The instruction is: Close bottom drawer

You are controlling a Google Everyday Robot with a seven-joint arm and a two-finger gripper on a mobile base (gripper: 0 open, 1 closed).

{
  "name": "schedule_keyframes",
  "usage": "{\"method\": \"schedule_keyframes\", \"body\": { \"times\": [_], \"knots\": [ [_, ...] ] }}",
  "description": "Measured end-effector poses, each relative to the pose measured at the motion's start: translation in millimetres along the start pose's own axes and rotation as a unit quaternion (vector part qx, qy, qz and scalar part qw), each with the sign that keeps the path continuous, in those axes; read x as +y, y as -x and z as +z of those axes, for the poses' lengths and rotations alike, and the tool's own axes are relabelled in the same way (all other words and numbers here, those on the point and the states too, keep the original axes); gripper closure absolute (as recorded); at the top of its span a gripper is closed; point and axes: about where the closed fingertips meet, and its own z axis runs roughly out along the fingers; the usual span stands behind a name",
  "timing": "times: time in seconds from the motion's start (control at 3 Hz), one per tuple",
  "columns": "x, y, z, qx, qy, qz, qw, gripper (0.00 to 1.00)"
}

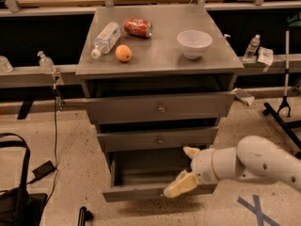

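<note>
The bottom drawer (pixel 136 192) of the grey metal cabinet is pulled out, and its dark inside shows. Its knob is hidden behind my gripper. My gripper (pixel 186 168) comes in from the right on a white arm (pixel 263 164). It is open. The lower cream finger (pixel 180 185) lies against the right part of the drawer's front edge. The upper finger (pixel 191 151) is above the drawer's open inside.
The middle drawer (pixel 160 139) and the top drawer (pixel 160 108) stand slightly out. On the cabinet top are a water bottle (pixel 106 37), a red can (pixel 138 27), an orange (pixel 123 53) and a white bowl (pixel 194 43). A black bag (pixel 16 197) and cables lie on the floor at left.
</note>
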Motion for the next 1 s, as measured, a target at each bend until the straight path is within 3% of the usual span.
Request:
{"method": "schedule_keyframes", "body": {
  "times": [0.33,0.67,1.0],
  "knots": [
    [-24,-54,76,-0.024,-0.023,-0.022,0.9992,0.00],
    [-42,-82,122,-0.015,-0.018,-0.036,0.9991,0.00],
    [-39,-84,126,-0.015,-0.012,-0.033,0.9993,0.00]
  ]
}}
